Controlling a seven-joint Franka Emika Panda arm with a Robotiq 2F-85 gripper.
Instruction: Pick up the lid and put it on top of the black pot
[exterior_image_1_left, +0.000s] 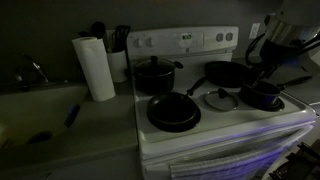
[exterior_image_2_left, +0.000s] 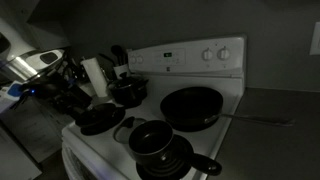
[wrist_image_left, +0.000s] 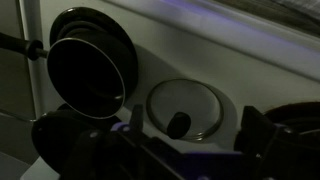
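The pincer (wrist_image_left: 165, 138) is released: its fingers (wrist_image_left: 65, 145) are spread wide at the bottom of the wrist view, w/ nothing held. The lid (wrist_image_left: 186, 108) lies flat on the white surface (wrist_image_left: 240, 60), in the gap betw. the two fingers and just ahead of them. By my reading the coming move is mostly straight down, w/ little sideways correction.

The lid is round, so there is no long axis to line up on. What matters is its dark knob (wrist_image_left: 178, 125), which points up and sits close to the pincer's centre line, on the near part of the lid in this view. The jaws look wide enough to straddle the knob. Whether they'd span the rim I can't tell.

The pot (wrist_image_left: 92, 62) stands just beside the lid, up and to the left in the wrist view, mouth open and facing up, w/ a thin strip of surface betw. them. Its long axis is the handle (wrist_image_left: 15, 42), which runs off toward the left edge, i.e. away from the lid, so it shouldn't foul the carry.

In an exterior view the lid (exterior_image_1_left: 220, 98) shows as a pale disc toward the front, w/ the pot (exterior_image_1_left: 262, 95) next to it under the arm (exterior_image_1_left: 285, 40). It's too dark there to read the fingers. Once lifted, the carry should be short — sideways to the pot, knob up, rim level.
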